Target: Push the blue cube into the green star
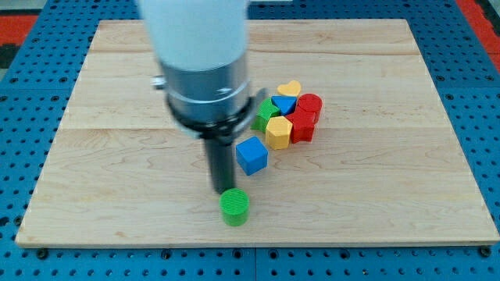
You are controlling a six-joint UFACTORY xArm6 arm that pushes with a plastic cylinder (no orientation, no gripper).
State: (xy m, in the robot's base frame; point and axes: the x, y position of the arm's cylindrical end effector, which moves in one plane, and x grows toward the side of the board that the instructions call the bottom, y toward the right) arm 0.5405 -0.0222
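The blue cube [251,154] lies near the middle of the wooden board [375,195]. The green star [265,113] sits just above it at the view's upper right, at the left edge of a cluster of blocks, partly hidden by the arm. My tip [221,190] is to the lower left of the blue cube, a short gap away, and touches or nearly touches the top of a green cylinder [233,207].
The cluster holds a yellow heart [290,88], a blue triangular block [285,104], a yellow hexagon [278,132], a red cylinder [310,104] and a red block [302,126]. The arm's wide body [201,62] hides the board's upper middle.
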